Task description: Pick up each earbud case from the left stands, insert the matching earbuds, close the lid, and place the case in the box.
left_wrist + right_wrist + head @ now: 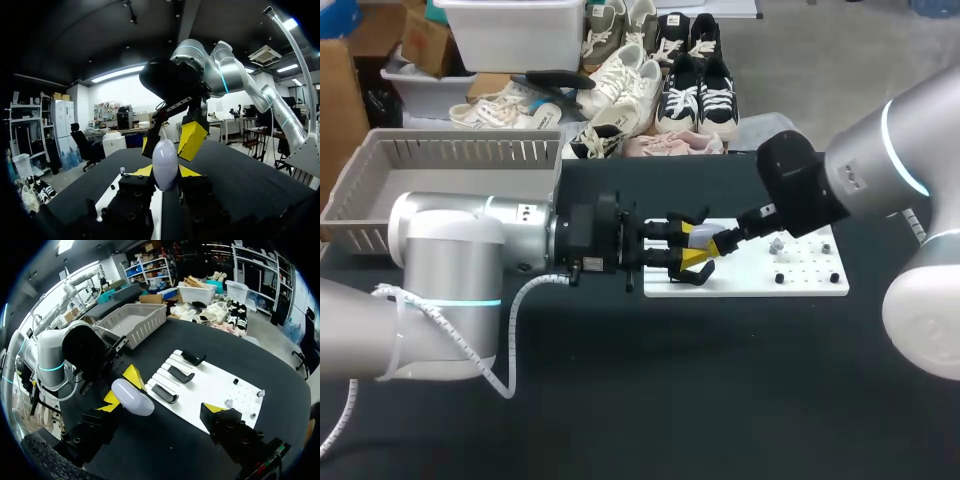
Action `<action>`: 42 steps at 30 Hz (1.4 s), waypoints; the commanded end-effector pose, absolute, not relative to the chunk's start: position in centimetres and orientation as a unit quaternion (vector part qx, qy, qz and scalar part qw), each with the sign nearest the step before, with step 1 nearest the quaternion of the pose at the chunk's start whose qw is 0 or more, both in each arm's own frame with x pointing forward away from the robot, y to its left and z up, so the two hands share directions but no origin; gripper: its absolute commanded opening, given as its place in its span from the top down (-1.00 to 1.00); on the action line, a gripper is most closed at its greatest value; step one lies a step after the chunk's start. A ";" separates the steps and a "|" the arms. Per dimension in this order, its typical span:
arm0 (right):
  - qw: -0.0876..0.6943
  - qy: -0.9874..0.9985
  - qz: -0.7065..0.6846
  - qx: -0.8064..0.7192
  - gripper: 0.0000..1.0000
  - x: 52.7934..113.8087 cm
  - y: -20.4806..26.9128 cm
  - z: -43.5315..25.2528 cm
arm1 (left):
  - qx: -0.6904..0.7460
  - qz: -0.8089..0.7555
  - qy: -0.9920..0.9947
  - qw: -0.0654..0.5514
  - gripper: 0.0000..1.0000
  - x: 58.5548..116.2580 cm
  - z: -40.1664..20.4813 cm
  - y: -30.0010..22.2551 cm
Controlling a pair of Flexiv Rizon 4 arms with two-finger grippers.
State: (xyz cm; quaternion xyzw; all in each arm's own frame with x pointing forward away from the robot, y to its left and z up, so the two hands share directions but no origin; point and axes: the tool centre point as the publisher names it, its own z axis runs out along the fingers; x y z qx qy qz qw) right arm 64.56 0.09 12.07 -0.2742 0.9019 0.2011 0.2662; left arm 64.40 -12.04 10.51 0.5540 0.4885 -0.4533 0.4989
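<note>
A pale lavender earbud case (165, 161), lid closed, stands upright between the yellow tips of my left gripper (165, 172), which is shut on it. In the head view that gripper (688, 247) holds the case (705, 238) over the left part of the white board (750, 285). My right gripper (720, 245) meets it from the right and is open wide, its tips either side of the case's top without touching. In the right wrist view the case (132, 396) lies nearer one finger of the right gripper (164, 407). Three black stands (179, 374) on the board are bare. Small earbuds (228, 403) sit at the board's right end.
A grey slatted basket (450, 180) stands at the back left of the black table (700, 400). Small black pegs (807, 275) dot the board's right part.
</note>
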 end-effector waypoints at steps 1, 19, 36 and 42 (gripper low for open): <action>0.268 0.904 0.195 -0.271 -1.00 64.6 0.3 12.3 | 0.554 -0.454 0.488 0.500 1.00 64.4 10.4 -12.1; 0.305 0.898 0.165 -0.270 -1.00 65.9 -0.6 15.6 | 0.554 -0.454 0.488 0.500 1.00 64.4 10.4 -12.1; 0.278 0.929 -0.083 -0.231 -1.00 69.3 -8.5 16.2 | 0.554 -0.454 0.488 0.500 1.00 64.4 10.4 -12.1; 0.232 0.939 -0.137 -0.213 -1.00 70.5 -10.3 14.4 | 0.554 -0.454 0.488 0.500 1.00 64.4 10.4 -12.1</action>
